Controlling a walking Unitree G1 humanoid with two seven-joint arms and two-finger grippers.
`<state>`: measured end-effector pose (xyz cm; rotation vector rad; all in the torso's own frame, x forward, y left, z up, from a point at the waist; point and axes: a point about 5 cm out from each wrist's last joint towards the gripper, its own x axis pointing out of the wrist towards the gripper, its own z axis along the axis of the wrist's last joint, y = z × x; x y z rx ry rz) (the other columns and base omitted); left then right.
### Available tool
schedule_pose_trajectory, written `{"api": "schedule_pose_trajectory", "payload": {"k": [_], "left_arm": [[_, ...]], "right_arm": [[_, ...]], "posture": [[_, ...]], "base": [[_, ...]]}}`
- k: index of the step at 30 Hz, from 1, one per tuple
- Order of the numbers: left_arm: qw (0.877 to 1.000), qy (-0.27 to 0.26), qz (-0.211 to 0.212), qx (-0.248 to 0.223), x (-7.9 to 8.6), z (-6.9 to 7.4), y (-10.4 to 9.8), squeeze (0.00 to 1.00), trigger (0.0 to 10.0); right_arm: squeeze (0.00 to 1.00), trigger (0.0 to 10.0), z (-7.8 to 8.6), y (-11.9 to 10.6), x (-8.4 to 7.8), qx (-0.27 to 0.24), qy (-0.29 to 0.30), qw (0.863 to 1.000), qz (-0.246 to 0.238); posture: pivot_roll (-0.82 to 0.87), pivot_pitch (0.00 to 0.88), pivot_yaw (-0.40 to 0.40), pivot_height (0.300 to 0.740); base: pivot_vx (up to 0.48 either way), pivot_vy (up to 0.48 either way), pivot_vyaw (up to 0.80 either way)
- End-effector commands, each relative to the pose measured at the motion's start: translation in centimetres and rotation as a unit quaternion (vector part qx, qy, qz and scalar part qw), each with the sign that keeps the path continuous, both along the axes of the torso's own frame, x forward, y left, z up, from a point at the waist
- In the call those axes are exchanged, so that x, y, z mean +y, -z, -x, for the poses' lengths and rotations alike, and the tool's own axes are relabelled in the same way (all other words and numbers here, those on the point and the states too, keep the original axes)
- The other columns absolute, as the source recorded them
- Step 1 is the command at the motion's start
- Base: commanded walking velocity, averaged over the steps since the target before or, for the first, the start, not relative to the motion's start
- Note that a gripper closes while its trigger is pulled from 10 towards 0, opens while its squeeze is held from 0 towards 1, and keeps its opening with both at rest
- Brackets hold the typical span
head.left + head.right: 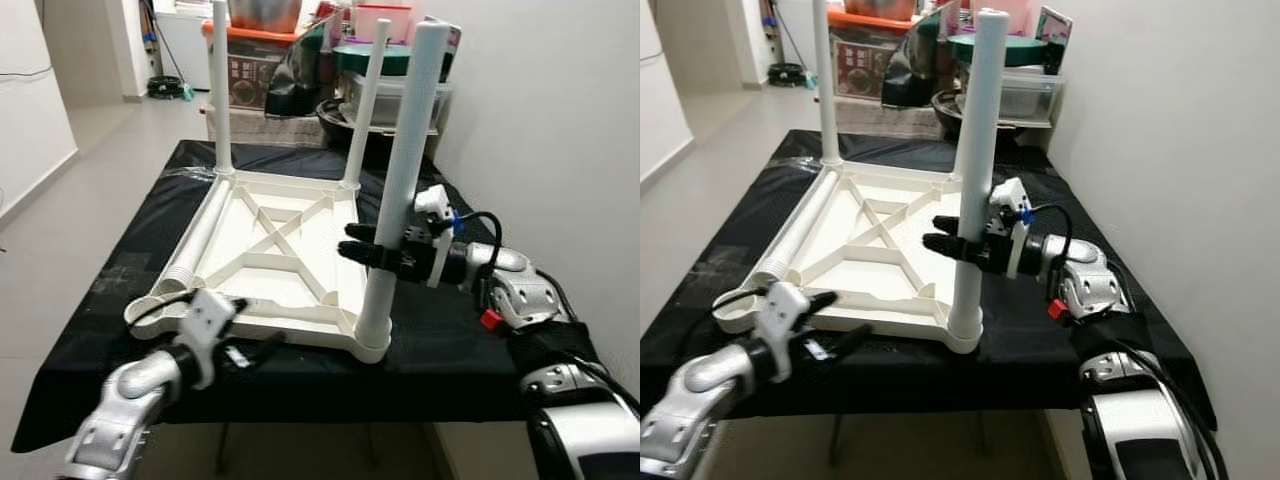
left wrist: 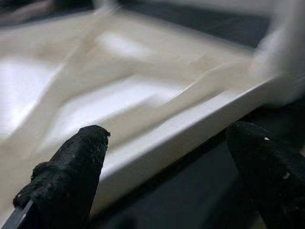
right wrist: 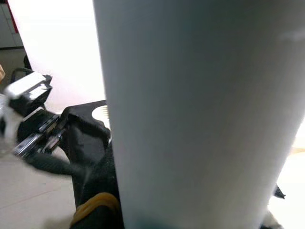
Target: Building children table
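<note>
While the upturned white plastic tabletop (image 1: 270, 250) lies on the black-covered work table (image 1: 120, 290), the left gripper (image 1: 248, 352) sits nearest the camera at the tabletop's front edge, its two black fingers (image 2: 71, 171) spread apart with the white rim running between them, not yet pinched. Just beyond, at the front right corner, the right gripper (image 1: 362, 243) is clamped around the near leg (image 1: 400, 190), roughly midway up, with that leg standing upright in its corner socket. A loose leg (image 1: 195, 245) lies along the tabletop's left side, its ribbed end toward the front left corner, which has no leg standing in it. Farther back, two more legs (image 1: 221, 90) stand in the rear corners, and behind the table are stacked storage boxes (image 1: 260, 50).

The parts look light, stiff and smooth, so likely slippery under hard pads. The legs seem best gripped around the shaft, low enough to push straight into the socket; the tabletop is best steadied by its thin rim or ribs.
</note>
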<state>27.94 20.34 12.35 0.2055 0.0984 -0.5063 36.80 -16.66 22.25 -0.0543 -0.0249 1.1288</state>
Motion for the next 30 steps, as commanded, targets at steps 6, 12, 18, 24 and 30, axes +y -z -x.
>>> {"api": "schedule_pose_trajectory", "payload": {"k": [6,12,18,24,30], "left_arm": [[0.999,-0.014,0.003,0.036,1.1,2.1,1.6,0.0,10.0],[0.999,0.019,0.017,0.043,-0.6,2.7,1.9,0.0,10.0],[0.998,0.03,0.026,0.043,-1.3,2.7,1.9,0.0,10.0],[0.998,0.036,0.032,0.046,-1.8,3.0,2.0,0.0,10.0],[0.998,0.038,0.035,0.047,-1.9,2.9,1.9,0.0,10.0]], "right_arm": [[0.0,0.0,0.0,1.1,-0.2,0.02,-0.006,1.0,0.003],[0.0,0.0,0.0,1.1,-0.1,0.023,-0.036,0.999,0.008],[0.0,0.0,-0.2,1.5,-0.2,0.033,-0.031,0.999,0.0],[0.0,0.0,-0.2,2.1,-0.3,0.036,-0.017,0.999,-0.021],[0.0,0.0,-0.1,3.2,-0.7,0.046,0.025,0.998,-0.026]], "posture": [[0.12,0.0,-0.132,0.74],[0.13,0.0,-0.142,0.74],[0.13,0.0,-0.144,0.74],[0.13,0.0,-0.143,0.74],[0.12,0.0,-0.136,0.74]], "base": [[0.0,0.0,0.0],[0.0,0.0,0.0],[0.0,0.0,0.0],[0.0,0.0,0.0],[0.0,0.0,0.0]]}}
